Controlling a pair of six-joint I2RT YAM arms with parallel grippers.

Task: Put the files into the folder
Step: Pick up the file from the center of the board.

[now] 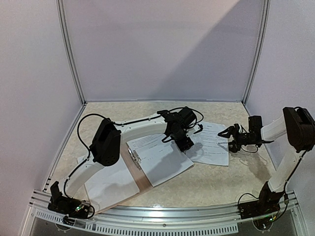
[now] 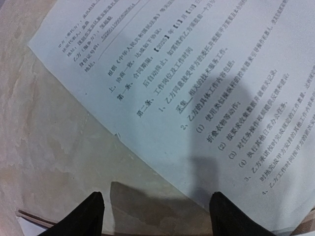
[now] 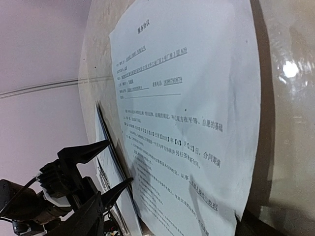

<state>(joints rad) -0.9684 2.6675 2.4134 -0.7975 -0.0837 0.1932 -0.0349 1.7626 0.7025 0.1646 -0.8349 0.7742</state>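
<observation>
The folder is seen lower left of centre, printed sheets laid on it (another lies right). The left gripper and right gripper are held spread, nothing pinched.

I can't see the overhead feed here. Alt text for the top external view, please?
A tan folder lies left of centre with a blank white sheet on it, and the left gripper hovers open over a printed sheet beside its right edge. A second printed sheet lies further right, the open right gripper at its far-right edge.
</observation>
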